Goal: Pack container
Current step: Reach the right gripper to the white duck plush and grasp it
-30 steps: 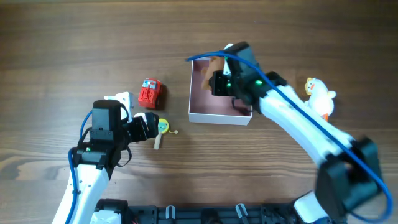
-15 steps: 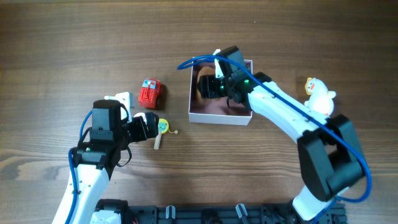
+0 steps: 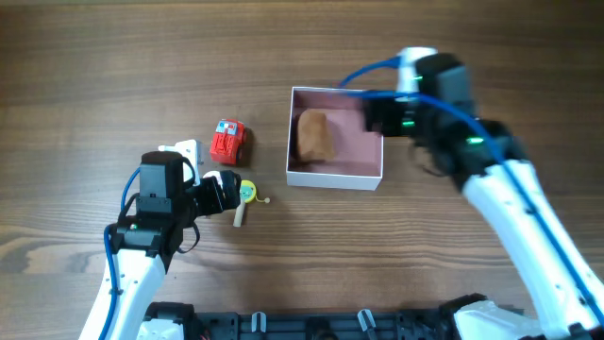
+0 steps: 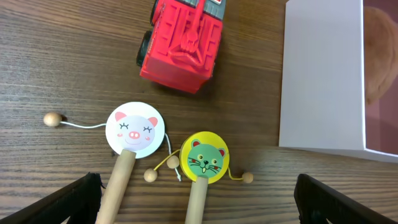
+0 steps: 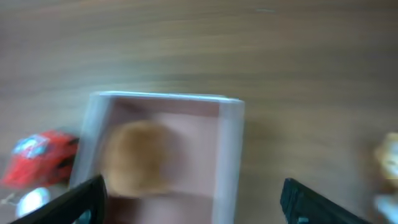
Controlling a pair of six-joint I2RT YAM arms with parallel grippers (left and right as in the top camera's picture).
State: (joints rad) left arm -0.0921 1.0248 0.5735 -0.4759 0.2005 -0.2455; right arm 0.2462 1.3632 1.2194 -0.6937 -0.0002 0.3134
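**One toy boxed, four more waiting on the counter**

Nearest, at lower left of the overhead view: the left hand point(image 3: 226, 192), fingers spread wide, gripping nothing. Poised low over two little stick drums, as seen from its own wrist camera. A pig drum point(image 4: 134, 127) with a white face and, just beside it to the right, a cat drum point(image 4: 204, 157) in green and yellow. Wooden handles running side by side toward the bottom edge of that frame, between the open fingers. Beads on thin strings trailing loose around both.

A little farther up: a red truck point(image 3: 227, 140), apart from the drums, on the bare wooden counter point(image 3: 94, 57).

Right of the truck, near the middle of the overhead frame: the container point(image 3: 335, 178), sitting flat and open-topped. Holds a brown lump toy point(image 3: 314, 135) in its left half, with the pink floor on the right bare.

Farthest, at upper right: the right hand point(image 3: 377, 115), at the box's right wall, raised above it. Fingers apart and empty in its wrist view, though that picture is badly blurred. A pale yellow smear at its right edge, too soft to name.

Reads as the pause between one drop-off and the next pick. Probably calls for moving the right hand to the white and yellow toy at right and closing on it. Then lifting clear of the white wall and setting down in the bare right half.
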